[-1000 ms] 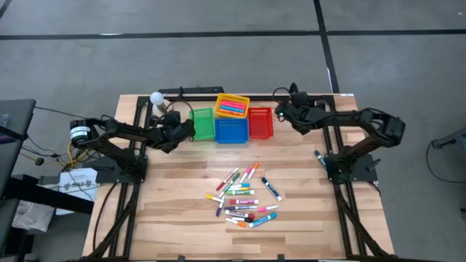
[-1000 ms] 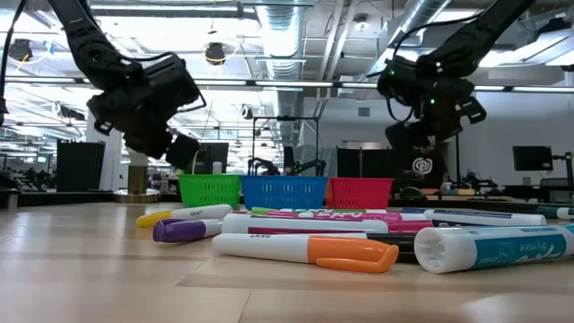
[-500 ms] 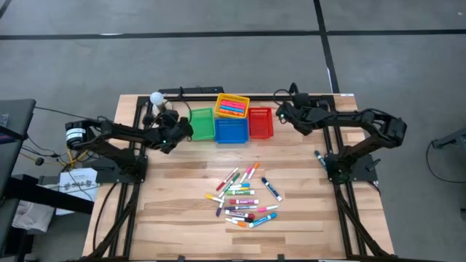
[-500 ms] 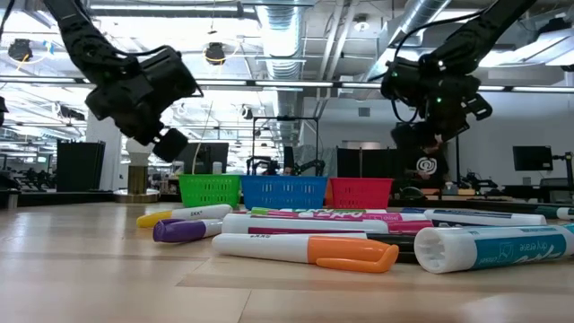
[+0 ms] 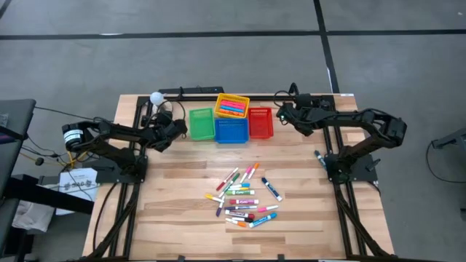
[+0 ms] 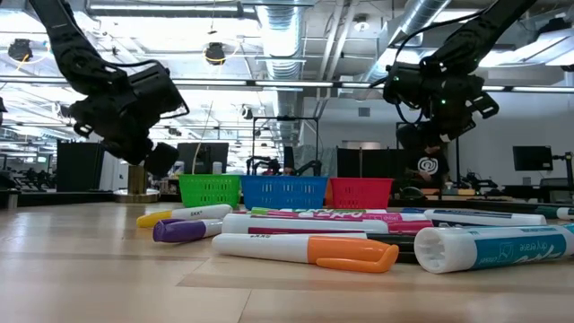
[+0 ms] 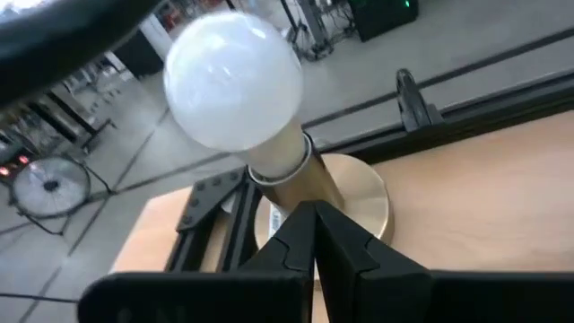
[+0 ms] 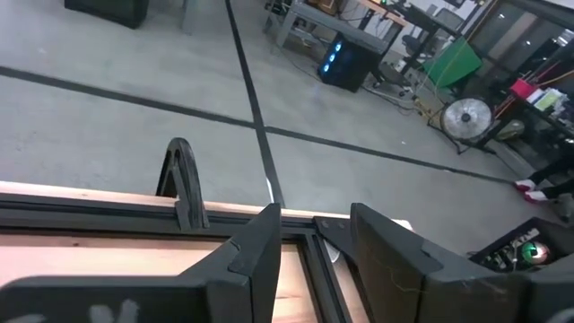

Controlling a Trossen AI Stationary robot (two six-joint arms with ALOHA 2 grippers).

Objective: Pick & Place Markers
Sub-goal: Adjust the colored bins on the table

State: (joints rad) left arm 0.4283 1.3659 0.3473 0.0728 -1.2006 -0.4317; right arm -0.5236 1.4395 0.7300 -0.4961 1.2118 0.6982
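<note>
On the left side of the wooden table (image 5: 167, 211), the left gripper (image 5: 177, 126) hangs in the air just left of the green basket (image 5: 202, 124), fingers pressed flat together with nothing in them, and its wrist camera looks straight at a round white bulb (image 7: 235, 79) on a brass-looking stand. Moving right, there's a row of little square plastic mesh baskets at the back: green, then blue (image 5: 231, 130), then red (image 5: 261, 123), with a yellow one (image 5: 231, 106) tucked behind the blue that already has a few pink and orange markers lying across it. The rest of the markers (image 5: 242, 199) sit in a loose pile toward the front middle of the table, well apart from the baskets. They're short thin pens, mostly white barrels with coloured caps, and their long axes go every which way, some running left to right, some slanted, a blue-capped one off to the right at an angle. In the low view they overlap so much I can't count them, and the nearest ones get cut off at the edge. Over on the right, the right gripper (image 5: 282, 113) hovers beside the red basket, fingers spread apart, holding nothing.
</note>
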